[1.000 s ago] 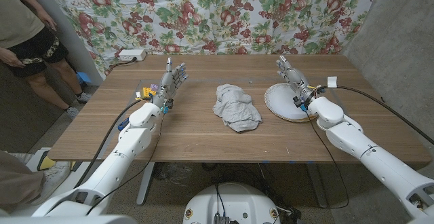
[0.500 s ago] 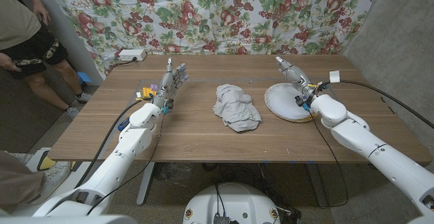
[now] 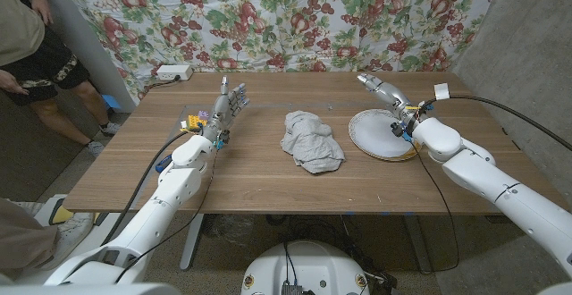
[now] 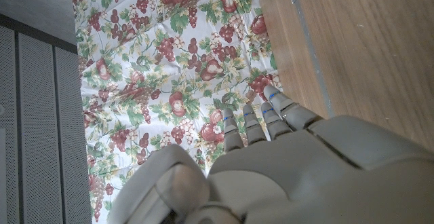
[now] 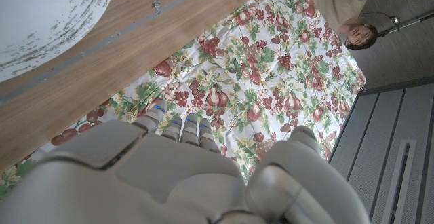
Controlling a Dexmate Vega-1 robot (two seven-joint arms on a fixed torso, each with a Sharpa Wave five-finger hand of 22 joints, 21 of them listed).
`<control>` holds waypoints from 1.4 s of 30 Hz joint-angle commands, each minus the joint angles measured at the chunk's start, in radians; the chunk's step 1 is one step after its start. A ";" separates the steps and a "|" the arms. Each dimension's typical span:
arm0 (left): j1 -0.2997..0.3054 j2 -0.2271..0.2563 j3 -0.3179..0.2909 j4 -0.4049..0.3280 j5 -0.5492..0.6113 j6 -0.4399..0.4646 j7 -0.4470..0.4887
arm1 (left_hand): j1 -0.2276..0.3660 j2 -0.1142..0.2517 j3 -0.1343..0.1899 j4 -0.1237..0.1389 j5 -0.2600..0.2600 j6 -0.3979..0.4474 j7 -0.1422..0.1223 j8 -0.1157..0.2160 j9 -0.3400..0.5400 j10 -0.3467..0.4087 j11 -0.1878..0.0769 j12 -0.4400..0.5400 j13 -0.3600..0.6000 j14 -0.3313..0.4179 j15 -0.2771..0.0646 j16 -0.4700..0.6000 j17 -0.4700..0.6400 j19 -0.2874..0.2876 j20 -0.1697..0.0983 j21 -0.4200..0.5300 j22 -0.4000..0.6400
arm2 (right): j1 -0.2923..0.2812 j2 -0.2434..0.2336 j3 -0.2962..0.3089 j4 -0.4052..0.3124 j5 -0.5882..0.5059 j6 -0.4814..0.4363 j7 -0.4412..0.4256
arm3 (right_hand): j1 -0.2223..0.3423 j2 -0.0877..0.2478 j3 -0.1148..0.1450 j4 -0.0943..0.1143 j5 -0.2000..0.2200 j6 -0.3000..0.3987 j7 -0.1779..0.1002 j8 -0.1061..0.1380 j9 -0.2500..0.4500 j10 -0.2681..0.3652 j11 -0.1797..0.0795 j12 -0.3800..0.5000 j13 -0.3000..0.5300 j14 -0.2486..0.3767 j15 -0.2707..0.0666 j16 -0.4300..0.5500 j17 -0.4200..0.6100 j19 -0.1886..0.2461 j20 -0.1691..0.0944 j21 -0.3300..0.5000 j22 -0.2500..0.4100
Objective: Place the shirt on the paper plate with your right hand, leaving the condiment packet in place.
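Against a fruit-print backdrop, the crumpled shirt lies mid-table, left of the paper plate. My right hand, fingers extended and empty, should approach it from above.

The shirt is seen at the table's centre, with the paper plate just to its right and the condiment packet well apart at left.

I seem to be working in a makeshift test room: a fruit-print cloth hangs as a backdrop behind the wooden table, beside a bare concrete wall, with a person standing by.
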 commanded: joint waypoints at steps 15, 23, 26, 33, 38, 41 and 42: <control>-0.023 -0.011 0.010 0.027 0.011 0.001 -0.011 | 0.006 0.002 -0.005 0.002 0.004 0.011 0.000 0.002 0.002 0.008 -0.002 0.008 0.004 -0.002 -0.066 0.003 0.003 0.001 -0.053 0.007 0.001 | 0.012 -0.087 -0.010 -0.132 -0.148 -0.084 0.008 | 0.029 0.003 0.003 -0.021 0.020 -0.008 -0.015 0.001 0.005 -0.004 -0.003 0.002 0.006 -0.005 -0.008 0.003 0.003 0.003 0.004 0.004 0.002; -0.027 -0.012 0.013 0.030 0.014 0.007 -0.014 | 0.006 0.002 -0.006 0.003 0.003 0.011 0.001 0.001 0.002 0.009 -0.001 0.008 0.004 -0.002 -0.067 0.003 0.003 0.000 -0.052 0.007 0.001 | 0.017 -0.106 -0.014 -0.161 -0.175 -0.090 0.030 | 0.035 0.004 0.003 -0.025 0.025 -0.009 -0.015 0.000 0.005 -0.008 0.006 0.001 0.006 -0.006 -0.009 0.004 0.003 0.004 0.000 0.005 0.002; -0.026 -0.013 0.013 0.028 0.015 0.006 -0.012 | 0.006 0.002 -0.006 0.003 0.003 0.011 0.001 0.001 0.002 0.009 -0.001 0.007 0.004 -0.002 -0.067 0.003 0.003 0.000 -0.053 0.007 0.001 | 0.019 -0.103 -0.014 -0.157 -0.175 -0.075 0.036 | 0.037 0.004 0.003 -0.026 0.027 -0.009 -0.015 0.001 0.006 -0.008 0.006 0.001 0.006 -0.006 -0.009 0.004 0.003 0.007 -0.003 0.007 0.002; -0.021 -0.013 0.014 0.021 0.015 0.010 -0.009 | 0.008 0.002 -0.005 0.002 0.003 0.011 0.003 0.001 0.002 0.007 -0.001 0.006 0.004 -0.003 -0.067 0.003 0.003 -0.001 -0.053 0.007 0.001 | 0.024 -0.109 -0.014 -0.163 -0.185 -0.067 0.054 | 0.044 0.005 0.004 -0.029 0.033 -0.004 -0.015 0.002 0.006 -0.010 0.012 0.001 0.006 -0.010 -0.014 0.003 0.003 0.009 -0.019 0.007 0.002; -0.017 -0.013 0.014 0.017 0.015 0.008 -0.009 | 0.010 0.001 -0.005 0.001 0.003 0.012 0.003 0.001 0.002 0.007 0.000 0.006 0.004 -0.004 -0.067 0.002 0.002 0.000 -0.053 0.007 0.001 | 0.026 -0.119 -0.021 -0.192 -0.231 -0.091 0.049 | 0.047 0.006 0.004 -0.031 0.036 -0.002 -0.013 0.003 0.006 -0.008 0.013 0.003 0.006 -0.011 -0.016 0.003 0.003 0.008 -0.021 0.007 0.002; -0.015 -0.012 0.014 0.014 0.012 0.013 -0.010 | 0.010 0.001 -0.005 0.001 0.003 0.012 0.003 0.001 0.002 0.007 0.000 0.006 0.004 -0.004 -0.067 0.002 0.002 -0.001 -0.053 0.007 0.001 | 0.032 -0.122 -0.027 -0.204 -0.250 -0.098 0.056 | 0.048 0.007 0.004 -0.032 0.037 -0.001 -0.014 0.004 0.006 -0.008 0.012 0.003 0.006 -0.011 -0.017 0.003 0.003 0.009 -0.021 0.007 0.002; -0.015 -0.011 0.014 0.015 0.013 0.013 -0.009 | 0.010 0.001 -0.005 0.001 0.003 0.013 0.004 0.002 0.002 0.007 0.000 0.006 0.004 -0.004 -0.068 0.002 0.002 -0.001 -0.053 0.007 0.001 | 0.035 -0.122 -0.029 -0.204 -0.252 -0.097 0.060 | 0.049 0.007 0.004 -0.032 0.038 0.000 -0.014 0.004 0.006 -0.014 0.013 0.001 0.006 -0.011 -0.018 0.004 0.003 0.009 -0.021 0.007 0.002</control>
